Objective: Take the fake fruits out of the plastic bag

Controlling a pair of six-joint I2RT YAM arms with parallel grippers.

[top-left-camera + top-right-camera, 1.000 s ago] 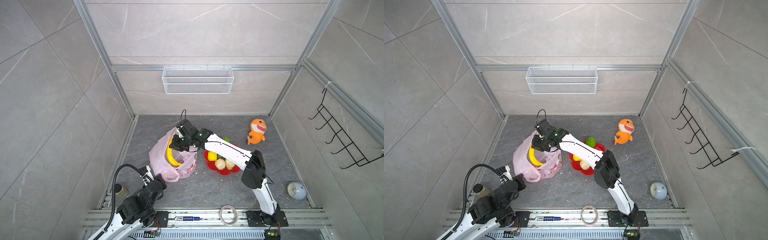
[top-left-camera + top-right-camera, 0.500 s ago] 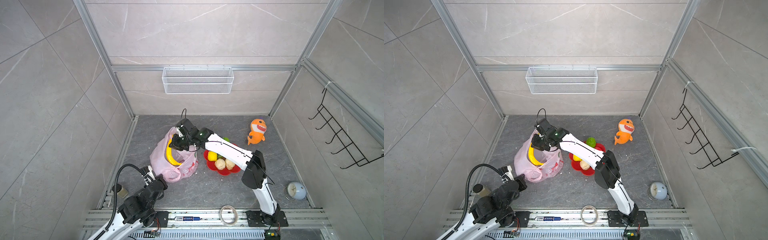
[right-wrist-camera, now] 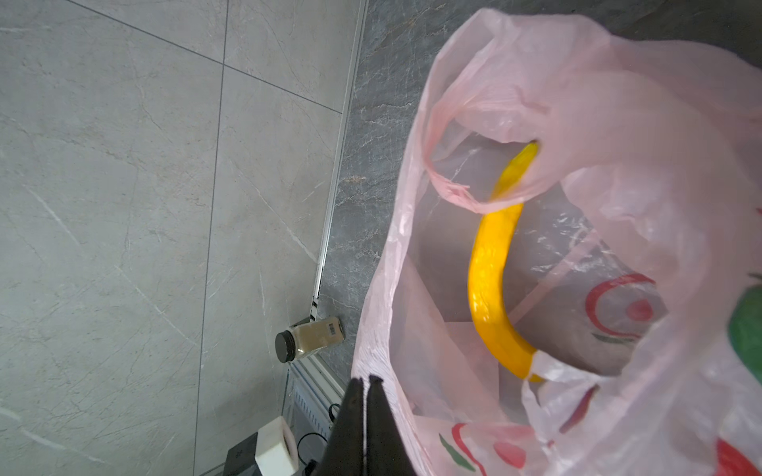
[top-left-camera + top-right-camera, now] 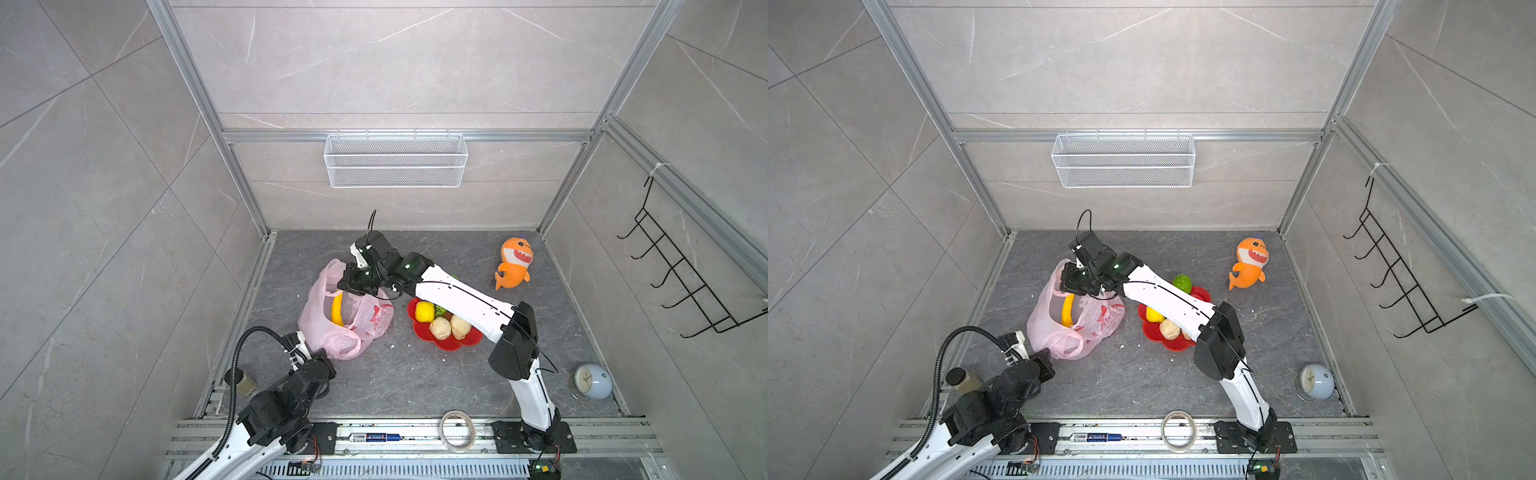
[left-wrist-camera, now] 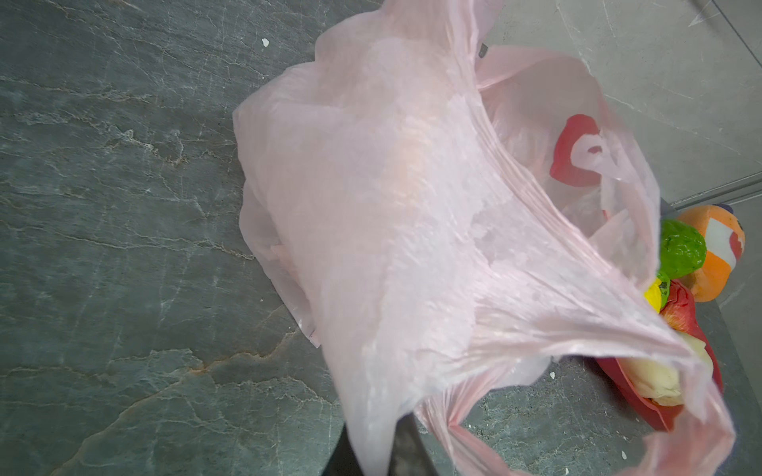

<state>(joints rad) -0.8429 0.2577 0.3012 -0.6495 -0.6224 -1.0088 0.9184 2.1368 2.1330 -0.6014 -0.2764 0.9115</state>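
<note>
Pink film, thin and see-through: the plastic bag [image 4: 365,328] sits slumped on the left of the table [image 4: 415,382] with its mouth gaping. The banana [image 3: 490,280] is the only fruit I can make out inside (one tip is tucked under a handle loop).

The left gripper [image 5: 375,453] is clamped on the bag's near film. The right gripper [image 3: 365,381] is at the far rim with its jaws together, and I can't tell whether any film is pinched between them.

By my read, the banana comes out next. The mouth should be held wide, the banana gripped mid-curve, and the tip drawn back out of that loop before lifting, or the whole bag comes up too.

Just beside the bag, the red dish [image 4: 446,345] holds a lemon [image 4: 424,311], two cream fruits [image 4: 440,328] and a green bumpy one [image 4: 1182,282]. On the wall, the wire basket [image 4: 395,166] looks empty.
</note>
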